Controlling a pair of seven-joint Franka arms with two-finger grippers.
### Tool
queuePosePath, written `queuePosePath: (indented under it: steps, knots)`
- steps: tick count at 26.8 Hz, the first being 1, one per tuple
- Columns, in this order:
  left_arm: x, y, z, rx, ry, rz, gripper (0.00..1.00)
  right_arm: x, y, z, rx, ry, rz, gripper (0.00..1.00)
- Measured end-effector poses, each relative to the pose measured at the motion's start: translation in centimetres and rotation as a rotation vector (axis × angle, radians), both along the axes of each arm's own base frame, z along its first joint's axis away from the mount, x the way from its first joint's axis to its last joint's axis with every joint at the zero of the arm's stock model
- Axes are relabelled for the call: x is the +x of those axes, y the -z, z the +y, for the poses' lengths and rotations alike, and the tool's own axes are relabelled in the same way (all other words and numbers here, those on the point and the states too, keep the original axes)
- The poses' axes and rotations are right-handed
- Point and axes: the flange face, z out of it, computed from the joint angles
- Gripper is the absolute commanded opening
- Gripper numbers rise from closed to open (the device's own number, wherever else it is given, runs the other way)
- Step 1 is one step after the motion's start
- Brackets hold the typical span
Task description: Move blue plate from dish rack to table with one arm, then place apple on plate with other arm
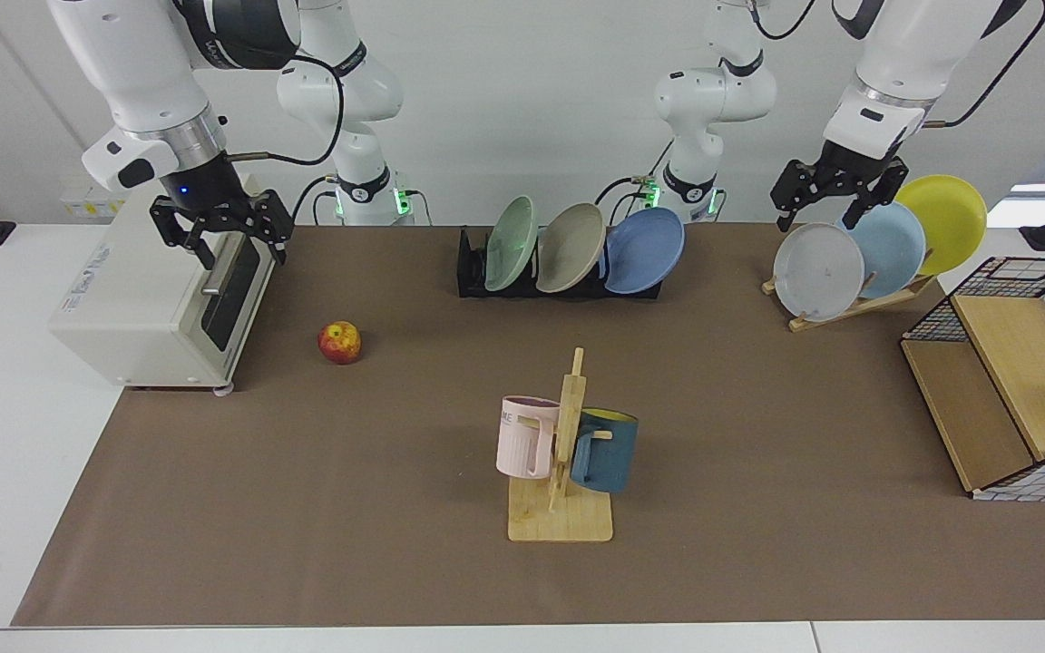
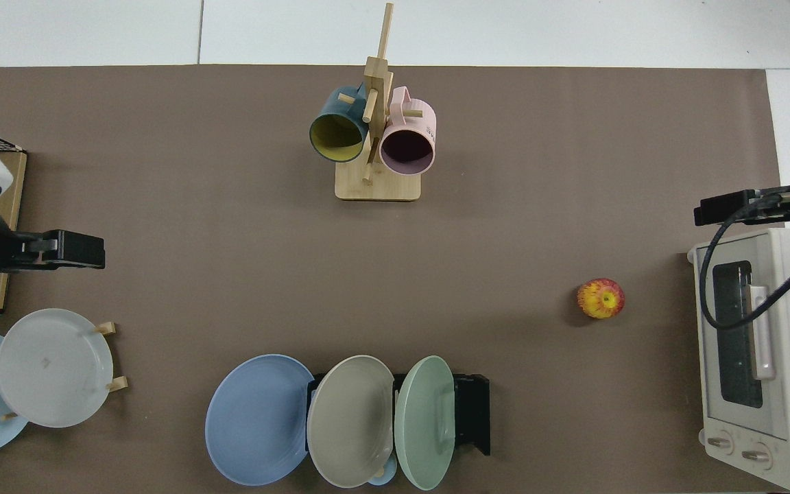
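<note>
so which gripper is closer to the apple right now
Right. The right gripper hangs open over the toaster oven, just beside the apple. The left gripper, also open, hovers above the wooden plate stand, far across the table.

Table (image 1: 758,472): apple (image 1: 339,342), dish rack (image 1: 473,272), toaster oven (image 1: 160,299).

Beige plate (image 1: 571,247) crowds blue plate (image 1: 645,249) — mat (image 1: 758,435) alongside open.
</note>
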Motion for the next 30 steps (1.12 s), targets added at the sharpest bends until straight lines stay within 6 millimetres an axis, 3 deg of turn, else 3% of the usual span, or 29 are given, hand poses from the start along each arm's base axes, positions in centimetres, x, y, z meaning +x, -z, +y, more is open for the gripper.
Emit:
queuePosePath:
  steps: [30]
  knots:
    - [0.12, -0.26, -0.24, -0.002, 0.004, -0.026, 1.00, 0.00, 0.00, 0.00, 0.000, 0.000, 0.000, 1.00]
